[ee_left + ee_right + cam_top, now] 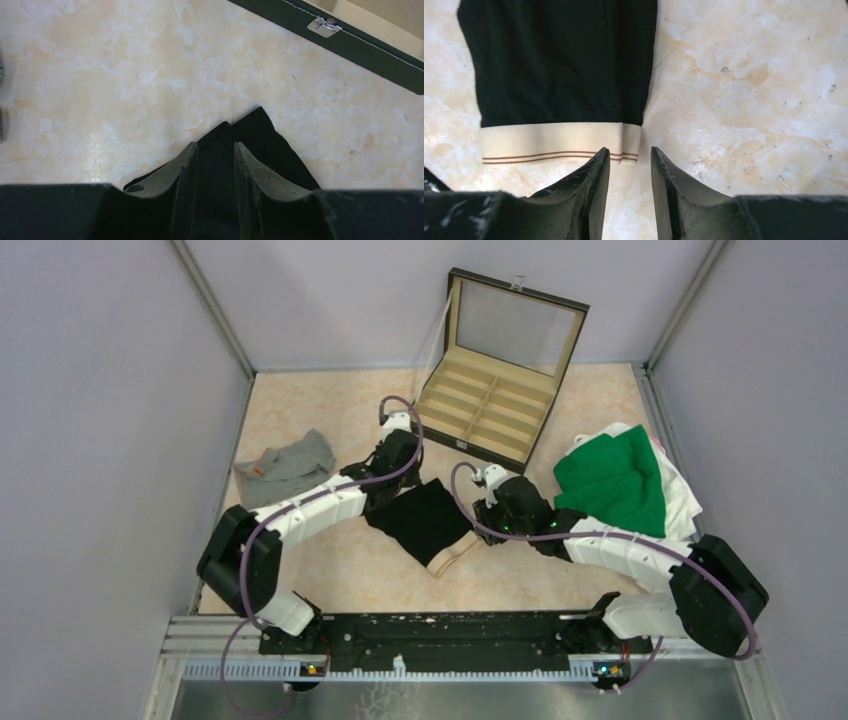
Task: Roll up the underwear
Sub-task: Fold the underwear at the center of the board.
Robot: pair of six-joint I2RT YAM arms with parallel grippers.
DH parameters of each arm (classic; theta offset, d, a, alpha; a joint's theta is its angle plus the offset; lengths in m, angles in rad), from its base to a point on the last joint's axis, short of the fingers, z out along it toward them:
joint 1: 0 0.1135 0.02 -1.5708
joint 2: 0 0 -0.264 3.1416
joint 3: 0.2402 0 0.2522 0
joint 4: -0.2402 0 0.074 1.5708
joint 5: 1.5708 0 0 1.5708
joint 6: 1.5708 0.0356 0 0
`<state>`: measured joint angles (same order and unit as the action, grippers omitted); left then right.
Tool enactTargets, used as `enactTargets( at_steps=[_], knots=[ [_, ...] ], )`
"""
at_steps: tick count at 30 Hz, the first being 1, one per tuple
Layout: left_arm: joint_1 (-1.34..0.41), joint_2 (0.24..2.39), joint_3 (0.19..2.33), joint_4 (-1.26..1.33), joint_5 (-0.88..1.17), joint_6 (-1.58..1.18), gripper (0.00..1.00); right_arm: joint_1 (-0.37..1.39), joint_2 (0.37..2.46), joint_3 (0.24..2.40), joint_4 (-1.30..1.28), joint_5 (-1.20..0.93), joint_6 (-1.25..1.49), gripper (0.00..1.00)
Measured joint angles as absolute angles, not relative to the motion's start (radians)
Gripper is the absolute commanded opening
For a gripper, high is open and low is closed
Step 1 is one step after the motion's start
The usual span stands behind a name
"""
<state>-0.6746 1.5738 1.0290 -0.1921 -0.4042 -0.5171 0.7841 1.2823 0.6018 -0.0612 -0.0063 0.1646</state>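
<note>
The black underwear (420, 518) lies flat on the table between my two arms, its cream waistband (549, 142) toward the near side. My left gripper (380, 498) hovers over its far corner. In the left wrist view the left gripper (215, 146) is open, with the black underwear (260, 135) showing in the gap and beyond the tips. My right gripper (629, 150) is open and holds nothing, its tips just short of the waistband's right end, with the black underwear (559, 60) spread out ahead. The grey underwear (290, 465) lies crumpled at the left.
An open compartmented case (490, 405) stands at the back centre; its dark edge (350, 45) appears in the left wrist view. A pile of green and white clothes (620, 485) lies at the right. Walls close in both sides.
</note>
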Motion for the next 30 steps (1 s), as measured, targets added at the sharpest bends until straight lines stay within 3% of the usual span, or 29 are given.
enactTargets(
  at_steps=[3, 5, 9, 13, 30],
  knots=[
    [-0.673, 1.467, 0.959, -0.177, -0.384, -0.518, 0.29, 0.783, 1.227, 0.601, -0.079, -0.001, 0.178, 0.11],
    [-0.672, 1.403, 0.892, -0.16, -0.358, -0.517, 0.22, 0.783, 1.198, 0.602, -0.078, -0.022, 0.191, 0.06],
    [-0.671, 1.353, 0.78, -0.132, -0.296, -0.513, 0.08, 0.79, 1.187, 0.602, -0.061, -0.107, 0.233, 0.05],
    [-0.671, 1.355, 0.736, -0.135, -0.246, -0.508, 0.02, 0.818, 1.227, 0.602, -0.013, -0.157, 0.267, 0.03],
    [-0.67, 1.411, 0.707, -0.115, -0.252, -0.501, 0.0, 0.83, 1.433, 0.601, 0.001, 0.007, 0.318, 0.02]
  ],
)
